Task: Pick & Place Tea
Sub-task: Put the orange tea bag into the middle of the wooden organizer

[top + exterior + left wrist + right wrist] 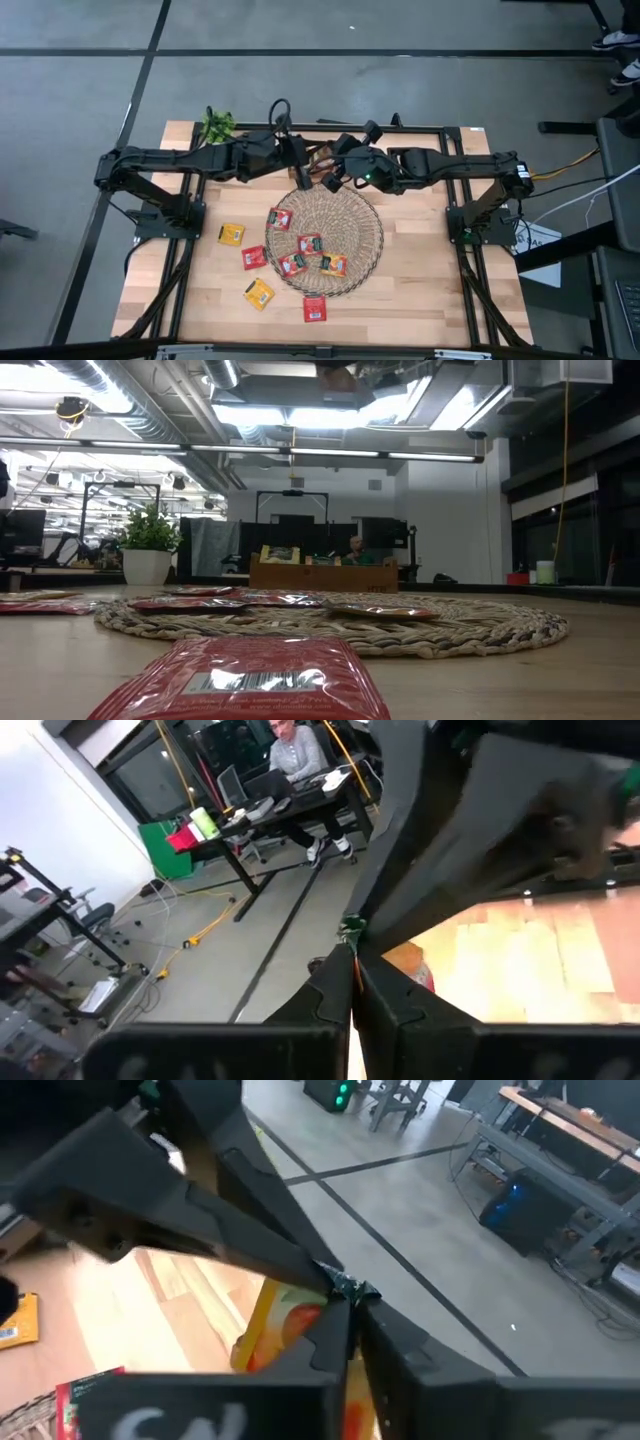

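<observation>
**Q:** Where do the two grippers stand in relation to the wicker mat point(372, 225)?

**A:** Both are raised over the mat's far rim, tip to tip. The left gripper point(300, 180) reaches in from the mat's left side. The right gripper point(328, 183) reaches in from its right.

**Q:** What are the fingers doing?

**A:** The left fingers point(335, 995) are clenched, nipping the green-marked corner of the held sachet point(280, 1325). The right fingers point(330, 1335) lie close about the same yellow-and-orange packet, whose edge shows between them. So both grippers grasp the one sachet, which is in the air above the mat's far rim.

**Q:** Where is the rest of the tea?

**A:** Four sachets on the mat point(309, 243) lie flat in its left and near parts. Four sachets off the mat point(231, 234) lie on the table point(420, 280) to the mat's left and near side: two yellow and two red. One of the red ones, the nearest sachet point(240, 680), fills the foreground of the low view, just before the mat's near rim.

**Q:** What else is shown?

**A:** A potted plant point(215, 125) stands beyond the mat's far left, well apart from it.
</observation>
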You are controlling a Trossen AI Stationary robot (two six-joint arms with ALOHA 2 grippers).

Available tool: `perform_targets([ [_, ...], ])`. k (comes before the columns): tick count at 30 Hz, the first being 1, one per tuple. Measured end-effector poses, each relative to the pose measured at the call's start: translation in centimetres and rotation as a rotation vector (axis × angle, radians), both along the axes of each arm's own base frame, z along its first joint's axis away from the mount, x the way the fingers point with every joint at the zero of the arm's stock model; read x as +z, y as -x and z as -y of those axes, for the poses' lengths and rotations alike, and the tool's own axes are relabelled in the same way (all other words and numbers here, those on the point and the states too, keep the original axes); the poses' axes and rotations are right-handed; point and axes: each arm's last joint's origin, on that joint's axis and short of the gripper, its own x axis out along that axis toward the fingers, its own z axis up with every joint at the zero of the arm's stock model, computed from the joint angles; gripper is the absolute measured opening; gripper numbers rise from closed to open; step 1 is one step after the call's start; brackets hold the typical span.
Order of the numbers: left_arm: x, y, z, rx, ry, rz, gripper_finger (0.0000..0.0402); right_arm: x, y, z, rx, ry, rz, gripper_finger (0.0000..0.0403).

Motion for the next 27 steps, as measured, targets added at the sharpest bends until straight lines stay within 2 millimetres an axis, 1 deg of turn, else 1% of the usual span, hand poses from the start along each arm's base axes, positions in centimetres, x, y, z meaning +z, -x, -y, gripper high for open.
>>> perform_targets([
  [2, 0.1, 0.1, -0.2, 0.009, 0.000, 0.004, 0.0002, 0.4, 0.3, -0.1, 0.007, 0.001, 0.007, 0.0062],
  [4, 0.3, 0.5, -0.6, 0.023, 0.005, 0.005, 0.0002, 1.2, 0.7, -0.2, 0.013, -0.002, 0.031, 0.0086],
  [9, 0.5, 0.9, -1.5, 0.032, 0.025, 0.024, 0.0002, 4.0, 1.5, -0.3, 0.044, -0.009, 0.097, 0.0142],
  [14, 0.6, 1.1, -2.8, -0.009, 0.096, 0.061, 0.0002, 6.8, 3.0, -0.2, 0.048, -0.009, 0.116, 0.0181],
  [18, 0.4, 1.5, -4.5, -0.059, 0.169, 0.070, 0.0002, 8.8, 4.7, 0.0, 0.047, -0.043, 0.111, 0.0195],
  [21, 0.2, 2.1, -6.3, -0.080, 0.231, 0.062, 0.0002, 9.8, 5.8, 0.0, 0.073, -0.078, 0.101, 0.0196],
  [24, -0.1, 2.8, -8.2, -0.116, 0.293, 0.055, 0.0002, 10.5, 6.7, 0.0, 0.083, -0.098, 0.087, 0.0194],
  [27, -0.5, 3.3, -10.0, -0.148, 0.346, 0.059, 0.0002, 10.6, 7.1, 0.0, 0.082, -0.100, 0.071, 0.0189],
])
